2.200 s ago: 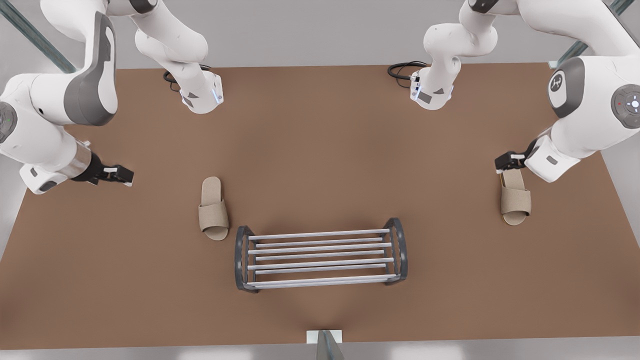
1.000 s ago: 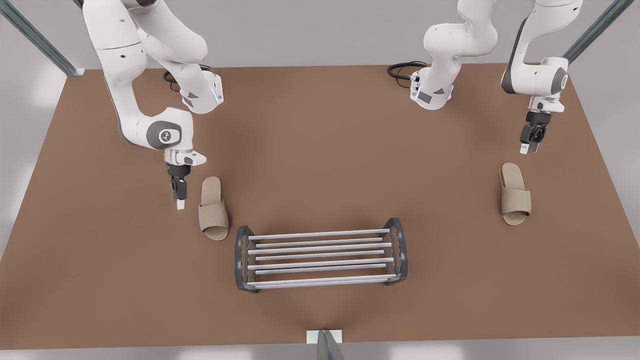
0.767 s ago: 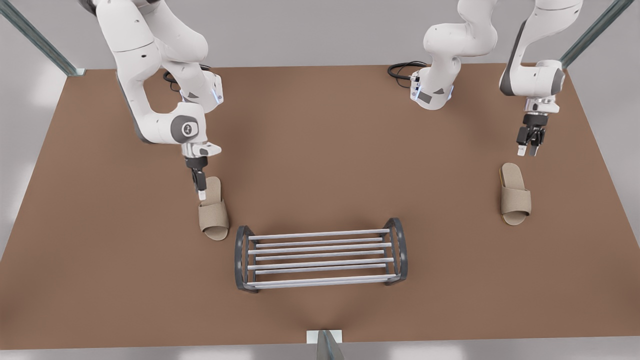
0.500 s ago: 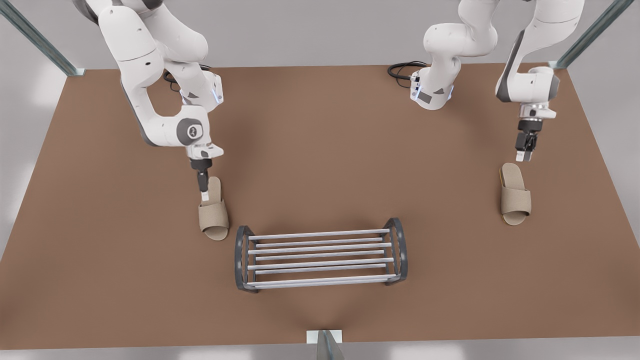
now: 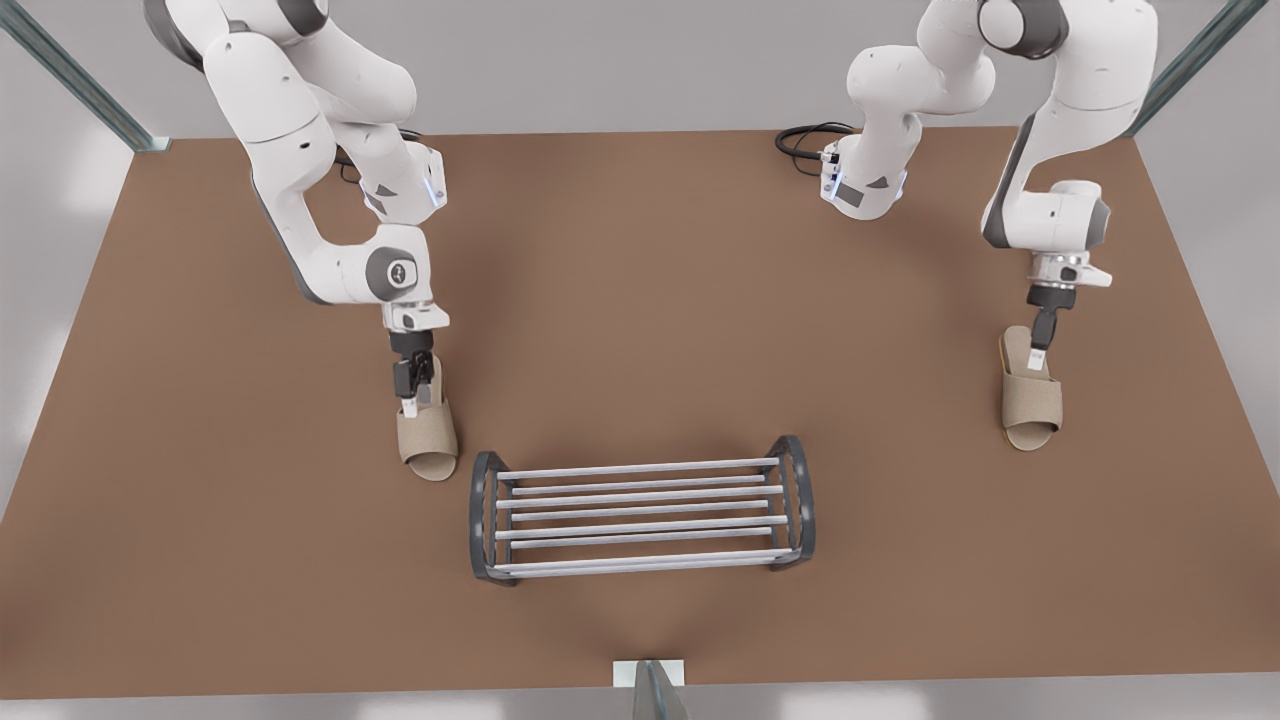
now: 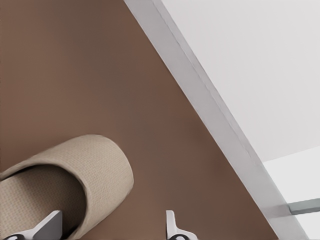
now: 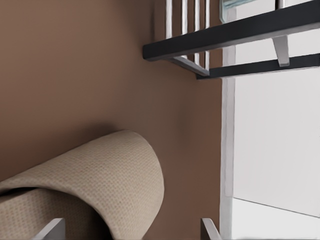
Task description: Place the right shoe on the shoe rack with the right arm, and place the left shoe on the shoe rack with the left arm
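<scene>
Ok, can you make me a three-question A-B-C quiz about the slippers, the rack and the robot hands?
1. Where is the low rack of silver bars with dark grey ends? A) on the brown table B) on a slipper C) in a gripper
2. How many beige woven slippers are there? A) one B) two C) four
3. The right gripper and left gripper, each down at a slipper, are: A) open B) shut on slippers C) shut on the rack
Answers: 1 A, it stands on the table; 2 B, one on either side of the rack; 3 A, wrist views show both spread wide.
</scene>
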Motion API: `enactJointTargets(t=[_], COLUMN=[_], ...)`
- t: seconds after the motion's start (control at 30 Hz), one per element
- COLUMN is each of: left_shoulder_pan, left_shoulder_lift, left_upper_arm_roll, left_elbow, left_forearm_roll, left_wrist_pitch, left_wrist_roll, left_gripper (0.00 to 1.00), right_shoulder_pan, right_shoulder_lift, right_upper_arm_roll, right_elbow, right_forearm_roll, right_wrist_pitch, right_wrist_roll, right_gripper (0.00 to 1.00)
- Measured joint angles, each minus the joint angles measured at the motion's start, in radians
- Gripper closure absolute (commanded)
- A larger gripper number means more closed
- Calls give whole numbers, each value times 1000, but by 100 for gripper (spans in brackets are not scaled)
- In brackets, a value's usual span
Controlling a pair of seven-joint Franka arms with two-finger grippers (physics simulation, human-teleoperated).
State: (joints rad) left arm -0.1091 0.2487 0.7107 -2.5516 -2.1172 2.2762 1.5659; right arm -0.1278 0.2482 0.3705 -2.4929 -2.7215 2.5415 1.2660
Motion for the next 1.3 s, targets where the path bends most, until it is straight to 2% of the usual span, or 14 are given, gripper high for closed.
enactJointTargets(t=[0.17, 0.63, 0.67, 0.73, 0.8, 0.9, 0.93, 1.13, 1.27, 1.3], left_shoulder_pan=[1, 11, 12, 12, 12, 12, 12, 12, 11, 11], left_shoulder_lift=[78, 182, 187, 191, 195, 197, 197, 188, 181, 180], left_upper_arm_roll=[-23, -117, -120, -122, -123, -123, -123, -128, -129, -129], left_elbow=[37, 155, 158, 160, 164, 167, 167, 187, 196, 196], left_forearm_roll=[-19, -70, -71, -71, -71, -70, -70, -62, -57, -55], left_wrist_pitch=[-17, -34, -34, -34, -35, -35, -35, -32, -27, -25], left_wrist_roll=[-72, -215, -224, -239, -253, -270, -276, -312, -339, -346], left_gripper=[0, 0, 16, 34, 36, 47, 54, 64, 79, 79], right_shoulder_pan=[9, 29, 30, 30, 31, 30, 30, 31, 32, 32], right_shoulder_lift=[22, 51, 57, 69, 80, 79, 78, 87, 103, 108], right_upper_arm_roll=[0, -1, -1, -1, -1, -1, -1, -2, -6, -7], right_elbow=[11, 50, 45, 33, 32, 42, 45, 71, 87, 90], right_forearm_roll=[0, -2, -3, -3, -5, -7, -8, -9, -15, -16], right_wrist_pitch=[-12, -46, -47, -49, -50, -50, -51, -52, -53, -54], right_wrist_roll=[50, 135, 138, 145, 151, 158, 161, 172, 176, 177], right_gripper=[0, 0, 0, 0, 0, 0, 0, 0, 0, 0])
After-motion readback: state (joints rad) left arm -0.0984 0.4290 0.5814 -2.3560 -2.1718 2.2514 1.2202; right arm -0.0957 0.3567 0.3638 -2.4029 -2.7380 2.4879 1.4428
